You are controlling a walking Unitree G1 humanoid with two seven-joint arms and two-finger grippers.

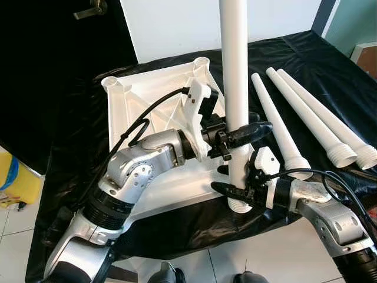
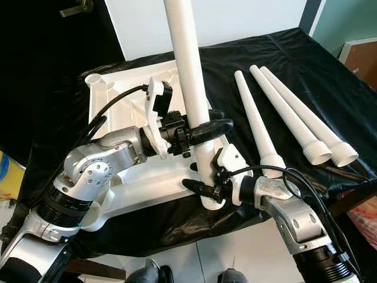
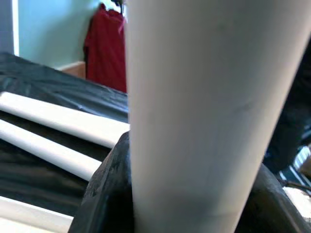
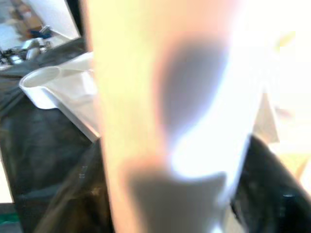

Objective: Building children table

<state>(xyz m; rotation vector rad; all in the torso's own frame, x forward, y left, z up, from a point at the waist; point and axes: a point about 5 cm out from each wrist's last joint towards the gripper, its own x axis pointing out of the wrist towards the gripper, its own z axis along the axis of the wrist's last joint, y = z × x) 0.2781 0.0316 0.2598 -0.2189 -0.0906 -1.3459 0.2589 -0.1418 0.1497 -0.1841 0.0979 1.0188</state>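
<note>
Both silver arms reach in from the bottom of the head views and meet on one upright white table leg (image 1: 237, 88). Nearest, the right gripper (image 1: 235, 191) clamps the leg low down, just above its threaded base, black fingers wrapped around it. A little higher, the left gripper (image 1: 244, 134) is closed around the same leg, one finger curling across its front. In the left wrist view the leg (image 3: 204, 107) sits tight between the dark pads.

That leg is held in the air close to the near right corner of the white tabletop (image 1: 153, 194), which lies upside down on the black sheet (image 1: 177, 230) with its ribbed underside facing up. Judging by this, the step in hand is seating the leg in that corner socket; the thread shows below the right gripper, not yet in the socket.

To do it well, the leg should be kept plumb over the socket, with one gripper steadying while the other turns, re-gripping in short turns so the thread does not cross.

Farther back, two empty corner sockets, one at the far left (image 1: 113, 84) and one at the far right (image 1: 201, 61), show nothing in them. Well apart to the right, three spare legs (image 1: 312, 121) lie side by side on the sheet, threaded ends toward the robot.
</note>
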